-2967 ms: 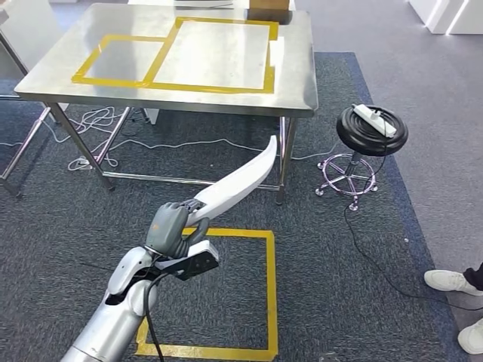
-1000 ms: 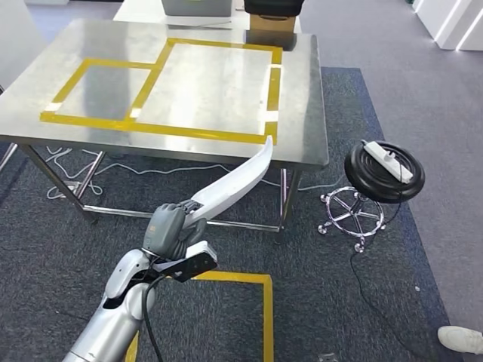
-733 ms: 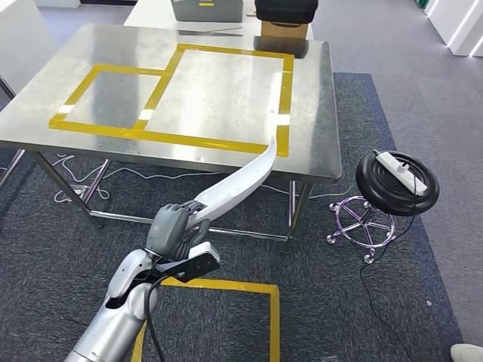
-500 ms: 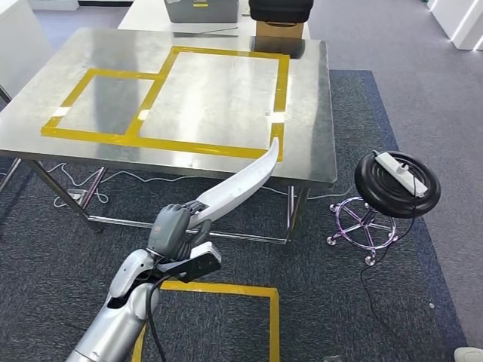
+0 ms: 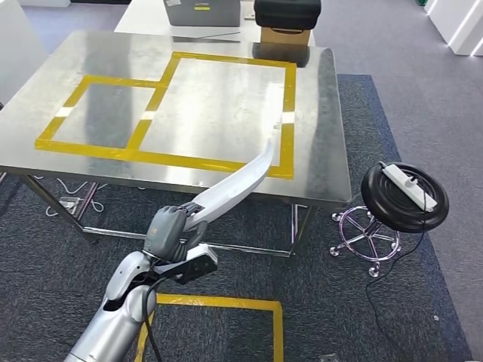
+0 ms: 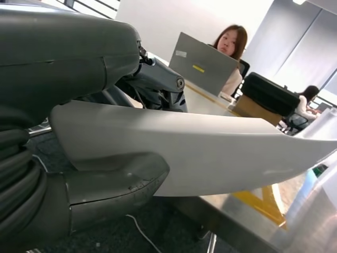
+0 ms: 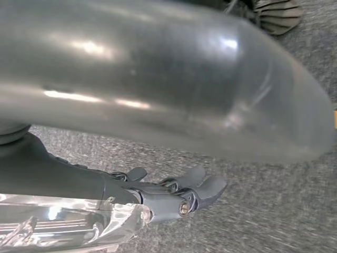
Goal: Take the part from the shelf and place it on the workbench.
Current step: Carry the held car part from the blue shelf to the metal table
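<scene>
Fingers of the left robot hand (image 5: 169, 233) wrap the white part (image 5: 239, 185), tip over the workbench (image 5: 319, 113).

The tabletop (image 5: 319, 128) stretches across the far half of the scene, with taped rectangles (image 5: 170, 113) side by side on it. At its far edge a box (image 5: 284, 35) sits under a case (image 5: 287, 13), a laptop (image 5: 201, 10) just left of them. The left hand (image 5: 168, 232) holds the part (image 5: 239, 185) by its lower end, its tip over the tabletop's near edge. A stool (image 5: 403, 197) carrying a power strip (image 5: 409, 187) stands to the right, a taped floor square (image 5: 276, 324) nearest.
</scene>
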